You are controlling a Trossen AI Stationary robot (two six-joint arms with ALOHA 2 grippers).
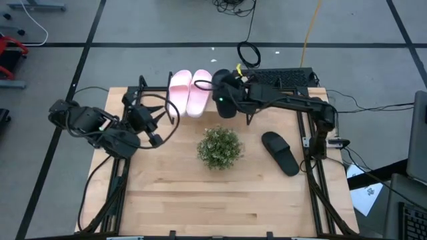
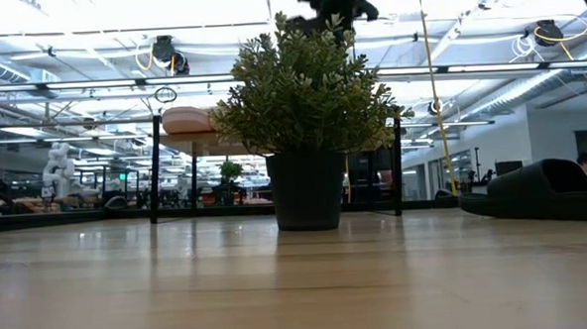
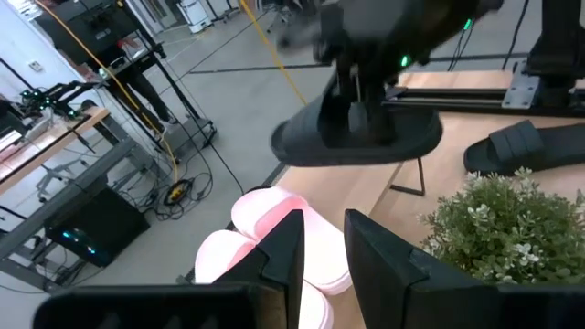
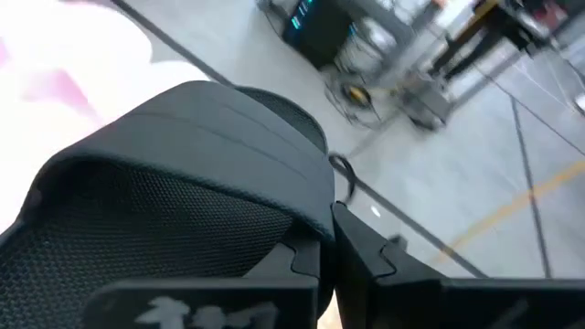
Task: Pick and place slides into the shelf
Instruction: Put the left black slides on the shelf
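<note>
Two pale pink slides (image 1: 189,92) lie side by side on the shelf (image 3: 375,196) at the table's far edge; its black legs (image 2: 155,171) show in the low view. My right gripper (image 1: 227,93) is shut on one black slide (image 1: 224,101) just right of the pink pair. The other black slide (image 1: 280,153) lies sole down on the table, right of the plant. My left gripper (image 1: 155,125) waits open at the table's left, pointing toward the shelf. My right gripper pinches the black slide's broad strap (image 4: 274,196) at one edge between its two fingers (image 4: 366,260). It comes in from the side, tilted partly down (image 3: 352,96). The slide (image 3: 356,142) hangs roughly level below the fingers, lifted clear above the shelf's plank.
A small green potted plant (image 1: 219,147) stands mid-table, in front of the shelf. Bare tabletop (image 1: 200,200) stretches across the near half. Cables and a dark frame (image 1: 287,77) sit beyond the far edge. The arms' metal frames run along both table sides.
</note>
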